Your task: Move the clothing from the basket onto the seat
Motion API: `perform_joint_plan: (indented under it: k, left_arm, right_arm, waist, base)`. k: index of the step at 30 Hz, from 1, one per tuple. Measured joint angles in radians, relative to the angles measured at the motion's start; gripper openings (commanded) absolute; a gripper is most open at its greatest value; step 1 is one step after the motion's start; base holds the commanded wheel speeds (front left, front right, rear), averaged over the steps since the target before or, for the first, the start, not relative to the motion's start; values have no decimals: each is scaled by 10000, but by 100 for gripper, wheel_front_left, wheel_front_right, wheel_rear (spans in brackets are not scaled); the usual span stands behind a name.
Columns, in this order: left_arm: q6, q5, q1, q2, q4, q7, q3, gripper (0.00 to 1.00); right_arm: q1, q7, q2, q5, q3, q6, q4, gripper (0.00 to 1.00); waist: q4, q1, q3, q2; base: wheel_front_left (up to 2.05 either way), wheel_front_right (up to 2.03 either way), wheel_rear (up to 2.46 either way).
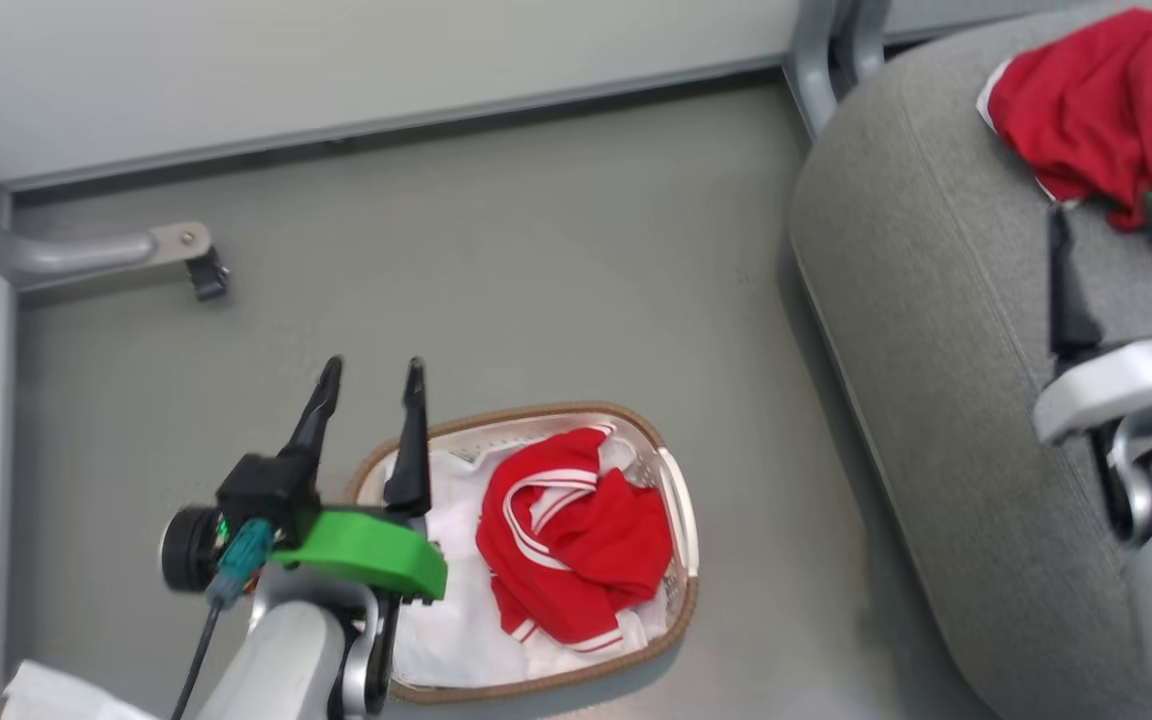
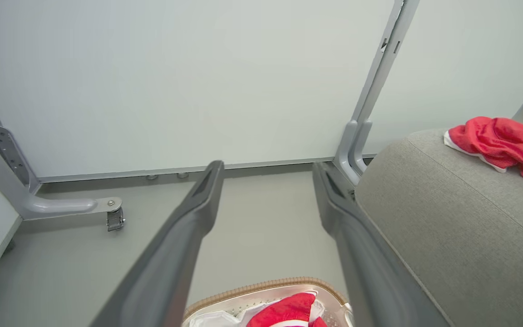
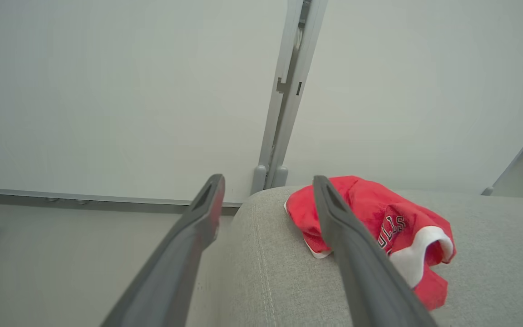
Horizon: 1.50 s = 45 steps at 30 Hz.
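basket garment (image 1: 576, 540) is crumpled in the basket (image 1: 536, 412) on the floor (image 1: 536, 250), laid over a white cloth (image 1: 446, 630). seat garment (image 1: 1106, 100) is bunched on the seat (image 1: 916, 300) near its far corner.

left fingers (image 1: 408, 440) are spread apart with nothing held, pointing level, tips past the basket's far-left rim, in front of bare floor. right fingers (image 1: 1066, 290) are spread too, nothing between them, over the seat just short of the seat garment. contact with it cannot be judged.

handling, as judged: light, soft, limp sportswear, probably slick, so a shallow pinch may slip. nothing fragile. it is expected to drape and trail when lifted, so the rim could be snagged and the cloth beneath dragged along. best hold is judged to be a raised red fold near the middle, or the trim loop (image 1: 548, 482) where the fabric is doubled. the flat white at the left is to be avoided.

views: the whole pile, the loop and the cloth layout are given by the head view. in the left wrist view the basket's far rim and a sliver of red are caught at the bottom edge, between the fingers. lettering and a white panel on the seat garment are read best in the right wrist view, where one finger crosses in front of it.
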Motion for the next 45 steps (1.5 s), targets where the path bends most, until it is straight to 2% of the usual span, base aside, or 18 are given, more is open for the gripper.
perform_joint_plan:
  k: [8,15,25,45]
  left_arm:
    - [-192,391,1633,-407,-163,-2,1661,100]
    - [-500,765,2639,-823,-192,-2,2067,100]
    - [-683,1022,2968,-1045,-107,-2,2322,100]
    - [-750,1005,3144,-1085,29,-2,2211,100]
  right_arm:
    - [1792,0,1457,59,430,0,-1080,100]
    - [3283,0,1987,219,378,0,-1787,100]
    - [4234,0,2042,196,706,0,-2023,100]
    - [4451,0,2044,416,1007,-2,-1666,100]
  waist:
    - [590,0,-754,0]
    - [963,0,-1179,0]
    - [1134,0,-1516,0]
    - [1115,0,-2003,0]
  base:
    - [0,0,0]
    - [0,0,0]
    - [0,0,0]
    - [0,0,0]
